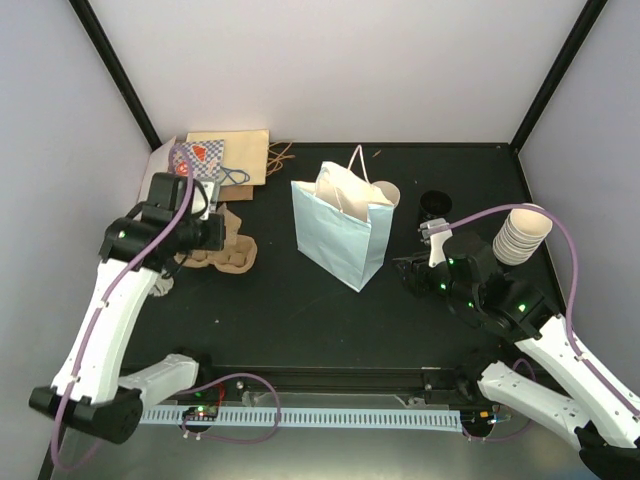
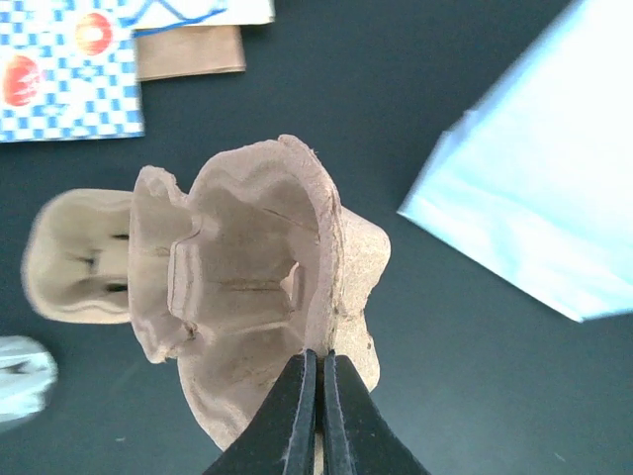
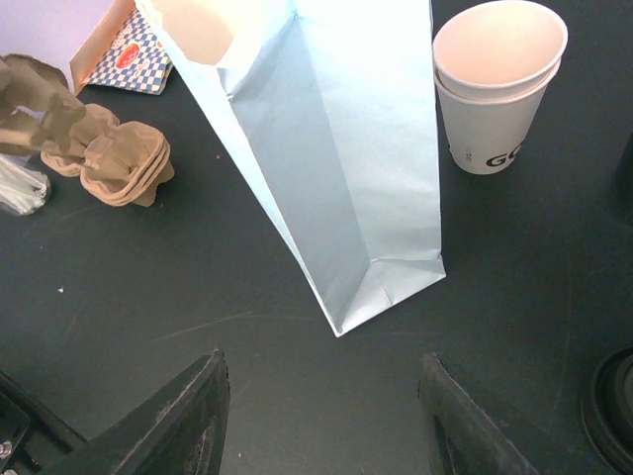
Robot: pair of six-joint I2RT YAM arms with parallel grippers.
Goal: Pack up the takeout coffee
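Two nested cream-white paper cups (image 3: 495, 89) of the takeout coffee stand open-topped, without lids, just right of the light blue paper bag (image 3: 326, 148); from above a cup (image 1: 388, 193) shows behind the bag (image 1: 340, 230). Black lids (image 1: 434, 203) lie apart beside them. My right gripper (image 3: 321, 401) is open and empty above bare table, short of the bag's bottom corner. At the left, my left gripper (image 2: 318, 358) is shut on the rim of a brown cardboard cup carrier (image 2: 257, 267), held lifted above another carrier (image 2: 79, 257).
A tilted stack of several spare cups (image 1: 520, 235) sits at the right edge. Brown and checkered paper bags (image 1: 215, 155) lie in the back left corner, a carrier stack (image 3: 109, 148) by them. A black lid (image 3: 613, 406) lies near my right gripper.
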